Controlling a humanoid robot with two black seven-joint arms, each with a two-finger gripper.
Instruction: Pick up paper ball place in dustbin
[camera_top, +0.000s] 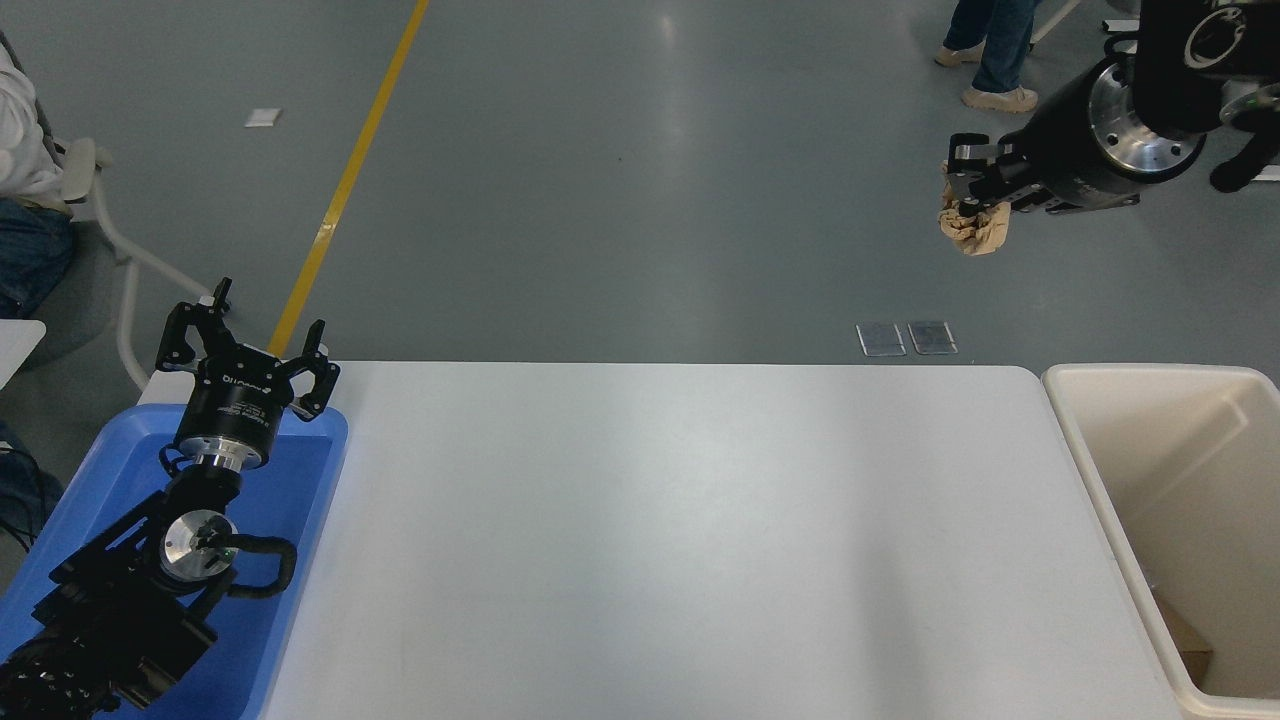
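Observation:
My right gripper (968, 186) is raised high at the upper right and is shut on the tan-brown paper ball (974, 228), which hangs below its fingers. The cream-white dustbin (1112, 505) stands off the table's right end, at the lower right. The ball is up and to the left of the bin's opening, well above it. My left gripper (245, 345) is open and parked at the lower left over the blue tray.
A shallow blue tray (300, 500) lies at the table's left end under my left arm. The white table (680, 540) spans the middle. A person's legs (985, 55) stand at the top right; another person sits at the far left (25, 200).

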